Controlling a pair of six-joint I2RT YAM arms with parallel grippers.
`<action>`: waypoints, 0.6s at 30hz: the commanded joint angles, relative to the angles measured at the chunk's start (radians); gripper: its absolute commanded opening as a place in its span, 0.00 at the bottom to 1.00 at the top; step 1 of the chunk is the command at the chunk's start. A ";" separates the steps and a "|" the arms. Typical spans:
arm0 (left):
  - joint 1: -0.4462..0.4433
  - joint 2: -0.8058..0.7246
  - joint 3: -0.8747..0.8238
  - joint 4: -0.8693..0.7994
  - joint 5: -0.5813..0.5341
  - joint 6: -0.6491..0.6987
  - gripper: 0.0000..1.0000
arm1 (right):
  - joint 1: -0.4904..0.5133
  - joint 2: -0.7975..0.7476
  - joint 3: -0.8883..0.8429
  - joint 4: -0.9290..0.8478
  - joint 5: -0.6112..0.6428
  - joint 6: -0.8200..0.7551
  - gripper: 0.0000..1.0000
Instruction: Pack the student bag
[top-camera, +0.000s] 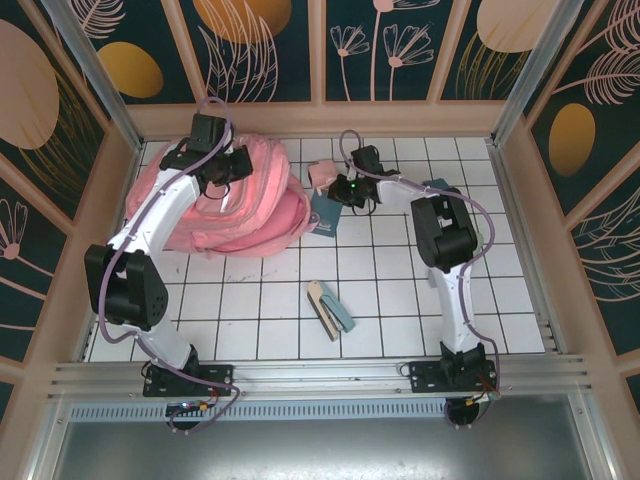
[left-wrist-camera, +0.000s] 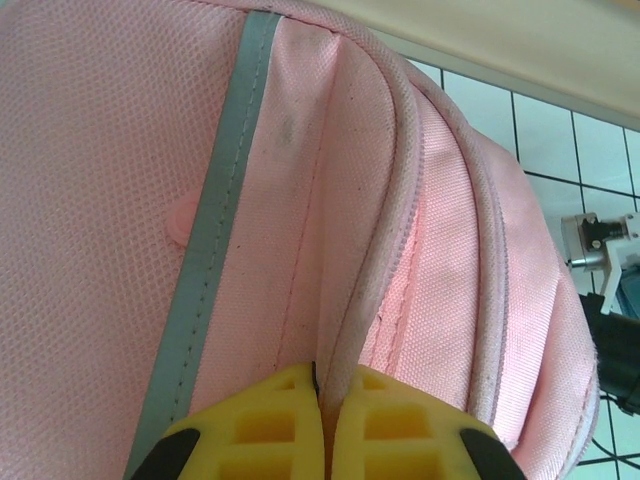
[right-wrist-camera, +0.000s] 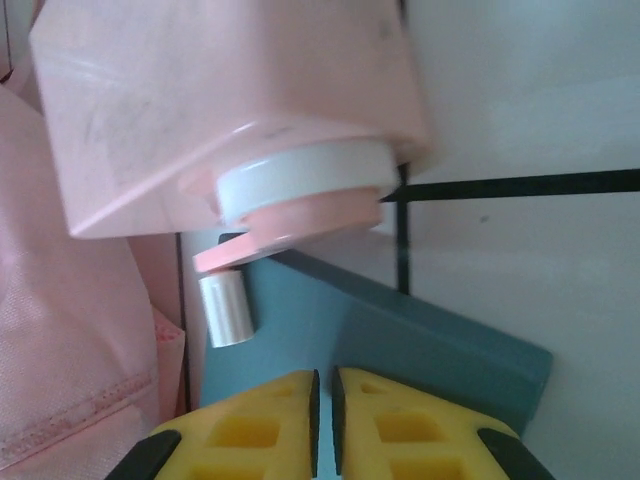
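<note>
Top view, student bag (top-camera: 250, 210): soft and pink, slumped at the far left of the tiled table (top-camera: 400, 300).
Top view, right gripper (top-camera: 338, 198): over a teal book (top-camera: 325, 215) just right of the bag, which we judge is the next thing to pack.
Left wrist, left gripper (left-wrist-camera: 325, 395): yellow fingers together, pinching a piped seam of woven fabric, probably to steady the bag.
Right wrist, grip: the fingers are nearly together over the flat, stiff book, but we cannot tell if they clamp it.
Right wrist, pink pencil sharpener: boxy and smooth, lying against the book's far edge.

Woven cloth student bag (left-wrist-camera: 100, 200), smooth tiled table (top-camera: 400, 300), glossy, probably plastic pink pencil sharpener
</note>
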 joint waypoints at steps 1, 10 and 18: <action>-0.038 -0.015 0.017 0.083 0.049 -0.034 0.00 | -0.046 -0.028 -0.099 -0.048 0.109 0.042 0.15; -0.075 0.054 0.054 0.087 0.040 -0.036 0.02 | -0.158 -0.228 -0.419 0.011 0.222 0.199 0.12; -0.102 0.072 0.053 0.072 -0.002 -0.035 0.28 | -0.163 -0.468 -0.702 0.143 0.223 0.404 0.15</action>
